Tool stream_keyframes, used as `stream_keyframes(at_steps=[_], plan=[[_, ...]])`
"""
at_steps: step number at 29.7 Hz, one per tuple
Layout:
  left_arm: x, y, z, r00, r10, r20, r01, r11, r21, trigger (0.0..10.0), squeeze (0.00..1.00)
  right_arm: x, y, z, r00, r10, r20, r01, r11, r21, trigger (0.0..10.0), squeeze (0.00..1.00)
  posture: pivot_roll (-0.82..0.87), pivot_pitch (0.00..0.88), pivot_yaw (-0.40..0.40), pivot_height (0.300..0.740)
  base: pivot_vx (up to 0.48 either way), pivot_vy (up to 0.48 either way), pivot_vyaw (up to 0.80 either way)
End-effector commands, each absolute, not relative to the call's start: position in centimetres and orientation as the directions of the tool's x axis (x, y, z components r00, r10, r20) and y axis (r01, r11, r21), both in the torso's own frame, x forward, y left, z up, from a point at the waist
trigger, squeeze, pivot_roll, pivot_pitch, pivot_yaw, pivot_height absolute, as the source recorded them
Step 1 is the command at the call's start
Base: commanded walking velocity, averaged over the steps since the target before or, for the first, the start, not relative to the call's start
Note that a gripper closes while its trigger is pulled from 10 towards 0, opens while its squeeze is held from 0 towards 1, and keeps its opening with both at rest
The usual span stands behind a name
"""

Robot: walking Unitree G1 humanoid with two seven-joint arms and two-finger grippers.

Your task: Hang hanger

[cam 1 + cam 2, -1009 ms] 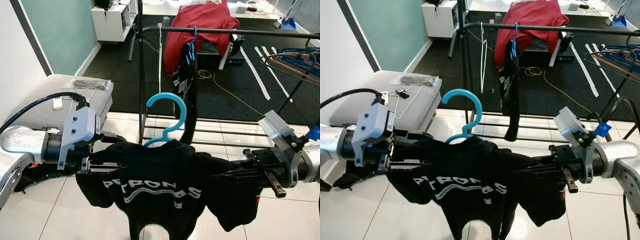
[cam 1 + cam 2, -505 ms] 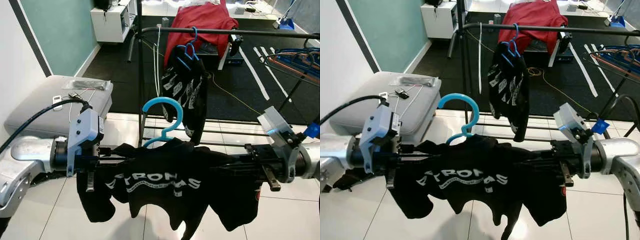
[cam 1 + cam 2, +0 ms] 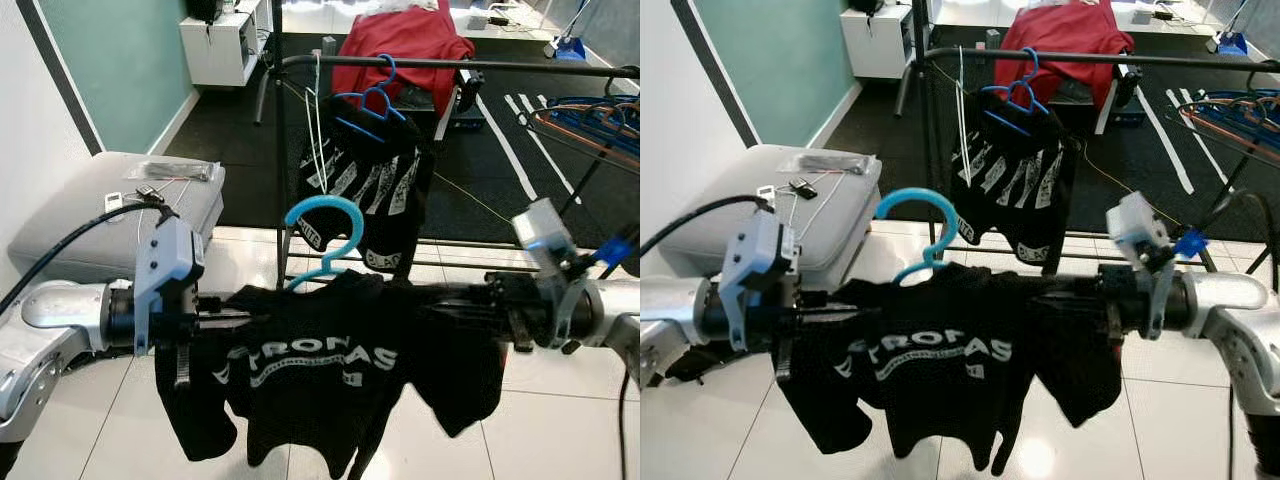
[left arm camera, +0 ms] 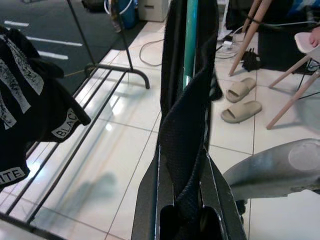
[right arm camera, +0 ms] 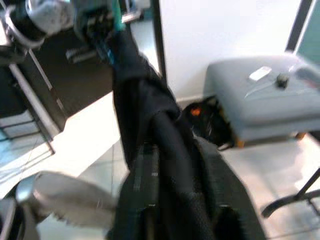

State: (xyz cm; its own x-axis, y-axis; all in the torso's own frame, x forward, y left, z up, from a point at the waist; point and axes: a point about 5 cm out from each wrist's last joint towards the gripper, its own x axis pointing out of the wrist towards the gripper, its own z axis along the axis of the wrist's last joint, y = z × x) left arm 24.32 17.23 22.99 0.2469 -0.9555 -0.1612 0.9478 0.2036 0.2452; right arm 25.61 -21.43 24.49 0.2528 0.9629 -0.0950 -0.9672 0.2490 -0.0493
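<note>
A teal hanger (image 3: 325, 215) carries a black printed T-shirt (image 3: 320, 370) and is held level between my two grippers, hook upright. My left gripper (image 3: 240, 318) is shut on the hanger's left shoulder through the cloth. In the left wrist view the fingers (image 4: 150, 200) pinch the fabric and the teal hanger arm (image 4: 190, 40). My right gripper (image 3: 470, 300) is shut on the right shoulder, its tips buried in the shirt (image 5: 165, 145). The black rack rail (image 3: 500, 65) runs across beyond and above the hook.
On the rail hangs another black shirt (image 3: 365, 185) on a blue hanger and a red garment (image 3: 400, 40) lies beyond the rack. A grey padded bench (image 3: 110, 200) stands at left, a white cabinet (image 3: 225, 35) behind it. A wire rack (image 3: 590, 115) with blue hangers is at right.
The black shirt on the rail has turned from edge-on to face-on and swung left. Both grippers have shifted the held hanger and shirt slightly.
</note>
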Motion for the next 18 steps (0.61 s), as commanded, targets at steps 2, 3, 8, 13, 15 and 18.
stream_keyframes(at_steps=[2,3,8,13,15,18], plan=[[23.8,16.2,23.4,0.193,-0.974,-0.117,0.953,0.158,0.259,0.0,0.00,25.8,-21.1,25.2,0.237,0.971,0.002,-0.970,0.237,-0.043,10.0,1.00,-0.11,0.078,0.016,0.740,0.000,0.000,0.00],[23.8,16.2,23.4,0.193,-0.974,-0.117,0.953,0.158,0.259,0.0,0.00,25.8,-21.1,25.2,0.237,0.971,0.002,-0.970,0.237,-0.043,10.0,1.00,-0.11,0.078,0.016,0.740,0.000,0.000,0.00],[24.0,16.6,23.3,0.228,-0.966,-0.122,0.945,0.189,0.268,0.0,0.00,26.5,-22.4,26.6,0.311,0.943,0.117,-0.946,0.319,-0.055,10.0,1.00,-0.11,0.076,0.014,0.740,0.000,0.000,0.00],[25.9,18.7,23.5,0.431,-0.897,-0.096,0.868,0.382,0.318,0.0,0.00,26.1,-24.5,27.3,0.420,0.888,0.188,-0.897,0.438,-0.065,10.0,1.00,-0.11,0.090,0.017,0.740,0.000,0.000,0.00],[26.2,19.1,23.6,0.462,-0.882,-0.091,0.851,0.412,0.325,0.0,0.00,26.2,-24.9,27.3,0.449,0.872,0.194,-0.881,0.469,-0.068,10.0,1.00,-0.11,0.090,0.017,0.740,0.000,0.000,0.00],[26.7,19.9,23.7,0.520,-0.851,-0.078,0.818,0.469,0.332,0.0,0.00,26.3,-25.6,27.3,0.506,0.837,0.208,-0.845,0.529,-0.071,10.0,1.00,-0.12,0.098,0.022,0.740,0.000,0.000,0.00]])
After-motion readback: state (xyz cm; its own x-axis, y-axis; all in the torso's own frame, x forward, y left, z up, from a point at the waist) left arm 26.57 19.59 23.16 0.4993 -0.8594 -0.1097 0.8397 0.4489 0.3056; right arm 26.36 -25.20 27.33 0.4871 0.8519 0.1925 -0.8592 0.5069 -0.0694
